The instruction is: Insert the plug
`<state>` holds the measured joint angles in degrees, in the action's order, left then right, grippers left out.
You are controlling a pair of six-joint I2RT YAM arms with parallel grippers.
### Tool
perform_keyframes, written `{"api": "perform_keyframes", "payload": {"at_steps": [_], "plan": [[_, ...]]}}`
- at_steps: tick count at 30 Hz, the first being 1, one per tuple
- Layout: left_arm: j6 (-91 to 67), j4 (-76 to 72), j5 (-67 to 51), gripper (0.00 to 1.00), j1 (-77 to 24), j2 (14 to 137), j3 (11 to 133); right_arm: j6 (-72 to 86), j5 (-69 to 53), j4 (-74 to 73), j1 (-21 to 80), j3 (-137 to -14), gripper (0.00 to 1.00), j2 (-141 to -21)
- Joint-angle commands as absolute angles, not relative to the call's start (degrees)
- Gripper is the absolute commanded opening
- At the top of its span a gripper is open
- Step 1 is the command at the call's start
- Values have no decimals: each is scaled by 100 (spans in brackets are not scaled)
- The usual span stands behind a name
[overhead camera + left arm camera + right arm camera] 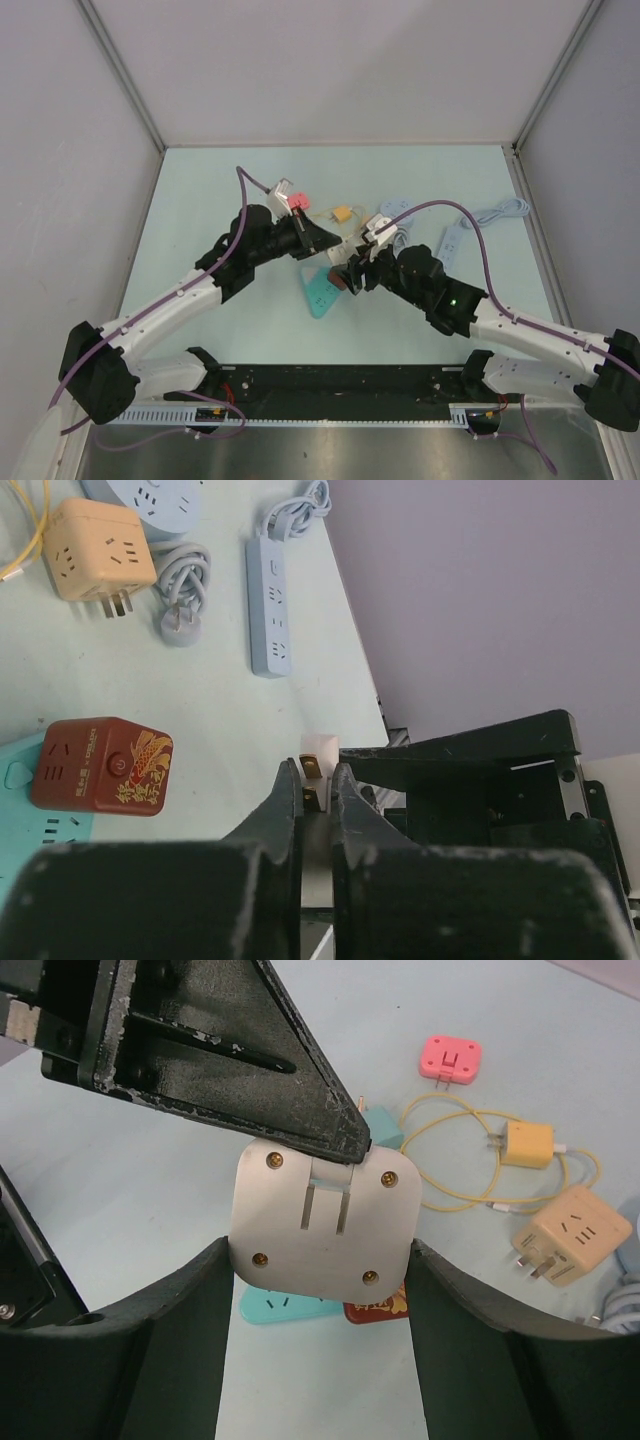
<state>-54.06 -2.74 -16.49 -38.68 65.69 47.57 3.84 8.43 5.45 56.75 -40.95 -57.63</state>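
My left gripper [318, 775] is shut on the two brass prongs of the white block in my right gripper. My right gripper [318, 1250] is shut on a white square socket block [320, 1225], held by its sides above the table, with its two-slot face and brass screws towards the camera. In the right wrist view the left gripper's black fingers [250, 1070] reach in from the upper left. Their tip holds the block's prongs at its upper edge, just above the slots. From the top, both grippers [325, 240] [347, 276] meet at mid-table.
A red cube socket [100, 765] lies on a teal power strip [285, 1308] below the grippers. Behind them are a pink adapter [450, 1060], a yellow charger [528, 1144] with its cable, a beige cube adapter [570, 1232], a blue power strip [270, 605] and a coiled grey cord [180, 620].
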Motion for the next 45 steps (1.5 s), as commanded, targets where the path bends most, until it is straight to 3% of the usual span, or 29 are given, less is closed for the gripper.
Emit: {"api": "perform_keyframes", "payload": {"at_steps": [1,2,3,6,12,22,31,41,45], "plan": [[-5607,-413,-1706,1,-3920,6442,4816,614,607,1098,5503,-4368,41,-5775],[-5651,-422,-1644,0,-3920,6434,4816,685,546,1090,5458,-4368,49,-5731],[-5677,-439,-1539,0,-3920,6407,4816,799,449,1081,5423,-4359,65,-5696],[-5783,-570,-1398,0,-3920,6381,4799,1291,239,932,5151,-4359,87,-5521],[-6240,-1132,-1204,1,-3911,6328,4623,2749,-632,888,4413,-4342,99,-5195],[-7048,-2118,-1029,1,-3920,6293,4386,5131,-1502,2274,3534,-3824,99,-5124],[-7321,-2645,-993,0,-3937,6398,4421,5958,-1336,2635,3419,-3472,90,-5176],[-7356,-3006,-1011,0,-4052,6609,4517,6337,-1555,3647,3428,-3358,70,-5598],[-7321,-3050,-984,1,-4061,6636,4509,6459,-1608,3937,3436,-3349,57,-5730]]}}
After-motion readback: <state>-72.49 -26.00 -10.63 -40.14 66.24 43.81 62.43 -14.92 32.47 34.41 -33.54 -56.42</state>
